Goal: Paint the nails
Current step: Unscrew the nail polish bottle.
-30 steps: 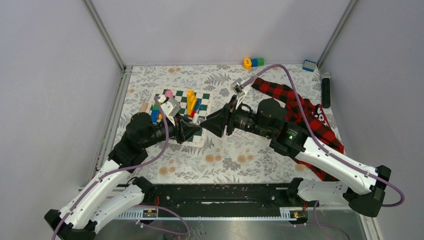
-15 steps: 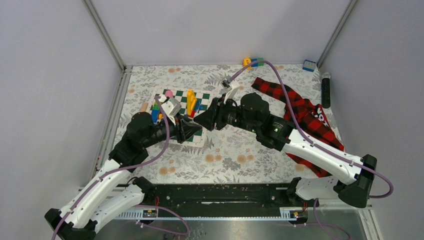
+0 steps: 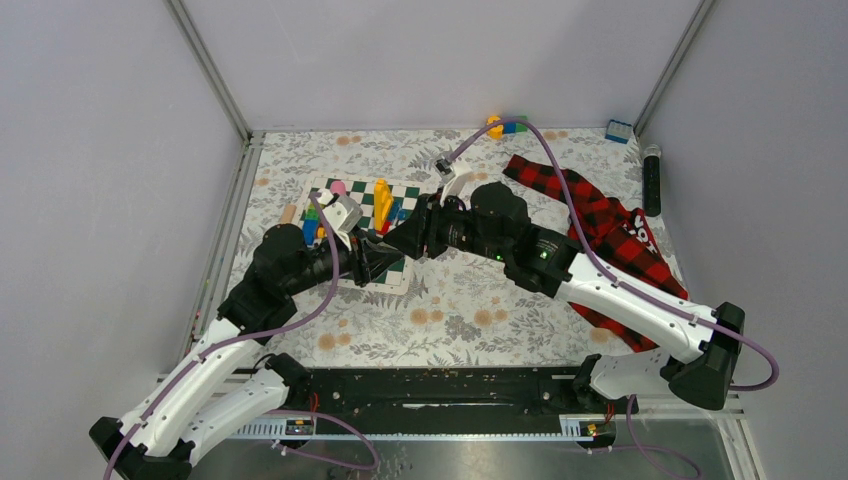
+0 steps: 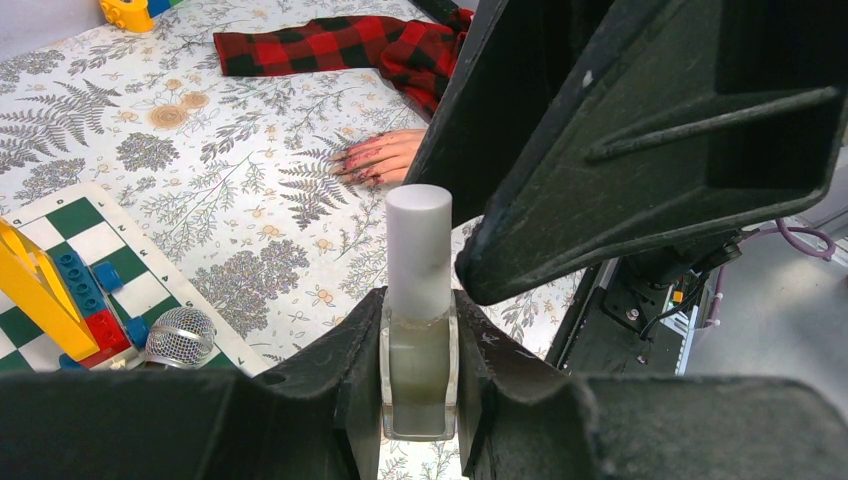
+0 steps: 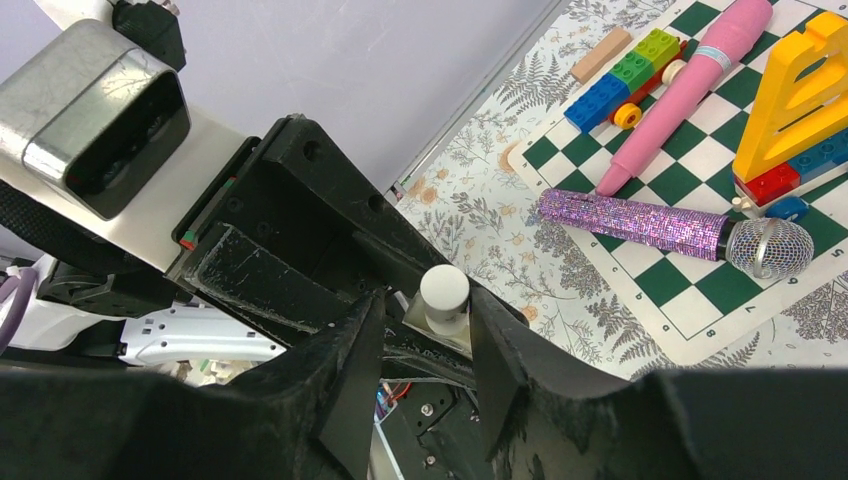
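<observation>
We had left gripper [image 4: 418, 345] pinching polish bottle [image 4: 419, 375] upright; right gripper [image 5: 428, 312] jaws spread astride white cap [image 5: 444, 290], gaps both sides. We judged: centre, close squarely, then twist. Nails [image 4: 352, 168] lay beyond, on dummy hand [image 4: 388, 150].

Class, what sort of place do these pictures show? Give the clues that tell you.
Probably a robot test cell. Plain grey walls box in a table. The left arm and right arm are bolted to a rail. Toys and a dummy hand lie about.
</observation>
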{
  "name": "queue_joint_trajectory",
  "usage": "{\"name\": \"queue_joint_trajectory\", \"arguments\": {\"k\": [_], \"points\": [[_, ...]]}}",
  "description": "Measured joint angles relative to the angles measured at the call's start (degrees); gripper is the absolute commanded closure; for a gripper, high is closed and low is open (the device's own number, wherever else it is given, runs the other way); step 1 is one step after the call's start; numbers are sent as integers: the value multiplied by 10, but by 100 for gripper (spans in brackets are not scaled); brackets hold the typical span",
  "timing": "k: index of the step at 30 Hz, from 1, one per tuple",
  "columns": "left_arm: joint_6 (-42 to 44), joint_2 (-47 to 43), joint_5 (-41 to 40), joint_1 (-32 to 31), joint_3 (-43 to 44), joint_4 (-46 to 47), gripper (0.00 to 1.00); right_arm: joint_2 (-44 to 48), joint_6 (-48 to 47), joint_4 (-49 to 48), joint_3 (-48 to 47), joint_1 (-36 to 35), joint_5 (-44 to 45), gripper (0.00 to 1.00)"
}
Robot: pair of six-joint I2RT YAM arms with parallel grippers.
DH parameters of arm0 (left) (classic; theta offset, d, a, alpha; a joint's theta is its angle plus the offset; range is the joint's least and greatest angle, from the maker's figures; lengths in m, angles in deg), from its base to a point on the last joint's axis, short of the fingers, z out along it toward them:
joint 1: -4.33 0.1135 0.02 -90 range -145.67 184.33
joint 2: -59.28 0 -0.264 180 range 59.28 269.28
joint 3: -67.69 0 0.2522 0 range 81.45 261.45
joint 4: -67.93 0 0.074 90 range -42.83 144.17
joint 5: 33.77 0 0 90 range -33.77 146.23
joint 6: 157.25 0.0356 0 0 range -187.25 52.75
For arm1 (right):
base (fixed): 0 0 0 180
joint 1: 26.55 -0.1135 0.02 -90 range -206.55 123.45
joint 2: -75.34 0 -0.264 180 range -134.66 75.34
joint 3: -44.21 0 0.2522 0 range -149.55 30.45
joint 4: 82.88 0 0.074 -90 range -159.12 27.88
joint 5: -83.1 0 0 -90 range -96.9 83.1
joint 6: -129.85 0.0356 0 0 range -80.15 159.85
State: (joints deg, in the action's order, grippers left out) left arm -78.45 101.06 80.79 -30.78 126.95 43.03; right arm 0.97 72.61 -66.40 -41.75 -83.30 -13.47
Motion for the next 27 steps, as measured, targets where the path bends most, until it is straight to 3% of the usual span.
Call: {"name": "queue_joint_trajectory", "arguments": {"k": [13,17,23,27], "points": [[0,0,0,0,0,0,100,-16,-1,8,-17,0,0,63],[0,0,1,0,0,0,100,-22,-4,9,-19,0,2,72],[0,1,1,1,0,-6,100,-27,-11,11,-20,0,9,97],[0,3,5,1,0,-6,100,-26,-23,14,-20,0,9,100]]}}
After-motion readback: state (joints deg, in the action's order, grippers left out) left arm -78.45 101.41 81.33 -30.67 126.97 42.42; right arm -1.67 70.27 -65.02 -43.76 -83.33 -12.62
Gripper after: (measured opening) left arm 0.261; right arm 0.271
